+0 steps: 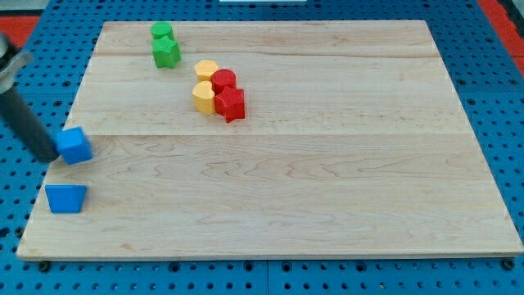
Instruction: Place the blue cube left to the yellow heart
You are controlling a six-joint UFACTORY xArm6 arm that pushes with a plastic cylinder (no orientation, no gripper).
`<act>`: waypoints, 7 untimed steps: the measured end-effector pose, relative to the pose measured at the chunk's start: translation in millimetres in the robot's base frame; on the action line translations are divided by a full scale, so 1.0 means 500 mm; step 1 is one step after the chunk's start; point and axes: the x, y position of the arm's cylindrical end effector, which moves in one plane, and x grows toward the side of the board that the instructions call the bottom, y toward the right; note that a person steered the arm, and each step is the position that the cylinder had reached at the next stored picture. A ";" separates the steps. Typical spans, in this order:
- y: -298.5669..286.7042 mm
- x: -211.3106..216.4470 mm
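The blue cube (75,145) sits near the left edge of the wooden board. My rod comes in from the view's upper left and my tip (47,156) rests just left of the blue cube, touching or nearly touching its left side. The yellow heart (203,97) lies at the upper middle of the board, far to the right of the cube. A yellow hexagon-like block (206,70) is just above the heart.
Two red blocks (229,104) (223,81) press against the yellow ones on their right. Two green blocks (161,33) (165,53) stand near the top left. A second blue block (65,198) lies below the cube. The board's left edge (51,176) is close to my tip.
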 end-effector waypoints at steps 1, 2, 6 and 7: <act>0.077 -0.069; 0.119 -0.030; 0.215 -0.003; 0.267 0.039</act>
